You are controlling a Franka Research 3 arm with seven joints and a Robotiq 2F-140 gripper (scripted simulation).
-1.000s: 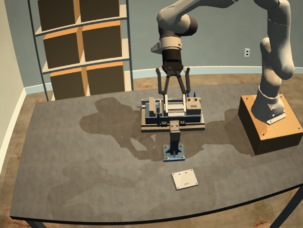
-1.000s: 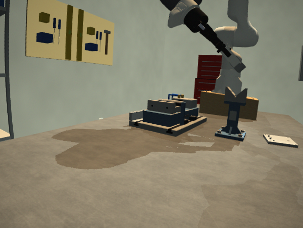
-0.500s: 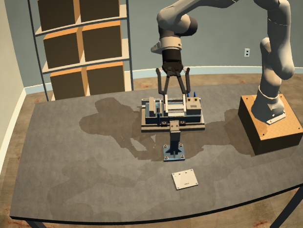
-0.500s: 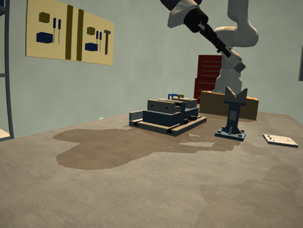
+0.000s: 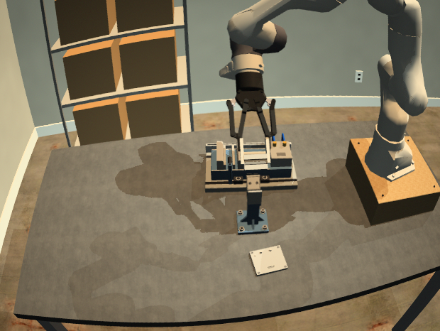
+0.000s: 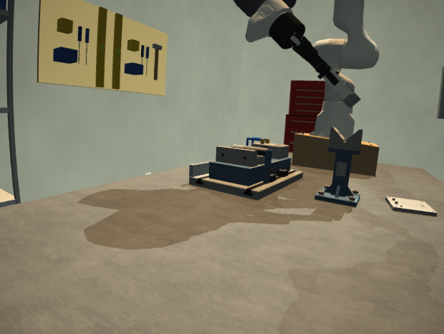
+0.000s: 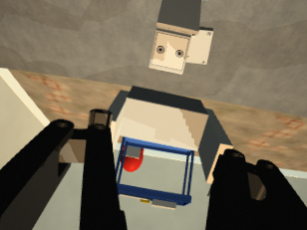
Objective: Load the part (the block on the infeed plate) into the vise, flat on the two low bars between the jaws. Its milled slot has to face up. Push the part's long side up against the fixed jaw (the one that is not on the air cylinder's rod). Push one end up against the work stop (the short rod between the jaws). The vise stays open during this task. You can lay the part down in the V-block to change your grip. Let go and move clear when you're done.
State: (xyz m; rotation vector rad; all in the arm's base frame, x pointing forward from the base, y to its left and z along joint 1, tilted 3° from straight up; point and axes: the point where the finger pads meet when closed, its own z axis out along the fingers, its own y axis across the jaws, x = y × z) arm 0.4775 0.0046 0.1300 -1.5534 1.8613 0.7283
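From the top:
My hand: I reach downward with my hand (image 5: 254, 153) (image 6: 342, 89) (image 7: 162, 115), two fingers pinching the block (image 5: 255, 165) (image 7: 164, 120) (image 6: 353, 99).
Block: between my fingertips; against the light metal behind it, its outline is hard to pick out here.
Vise: its blue body (image 5: 255, 173) (image 6: 236, 172) appears behind and around my fingertips.
Notched stand: just below my fingertips in this view, the stand (image 5: 253, 182) (image 6: 349, 140) (image 7: 169, 51) rises from the desk (image 5: 142, 284) (image 6: 179, 279) (image 7: 75, 39).
Plate: the pale plate (image 5: 268, 260) (image 6: 410, 205) (image 7: 201, 46) lies flat on the desk, farther below my hand than the stand.
Shelves: the rack (image 5: 189, 89) stands to the picture's left of my hand.

From outside:
My hand: I am tilted, fingers slanting down to the picture's right.
Block: tilted at my fingertips, held up in the air, apart from both vise and stand.
Notched stand: lower than my hand, its notch opening upward.
Vise: lower than my hand and toward the picture's left.
Red drawers: the chest (image 6: 306, 97) shows behind my fingertips.

From my wrist:
Block: squeezed between my two dark fingers, a broad pale face showing; I cannot tell which way its slot faces.
Notched stand: beyond the block, with the plate showing beside it.
Blue frame: the frame (image 7: 156, 144) shows between my fingers.
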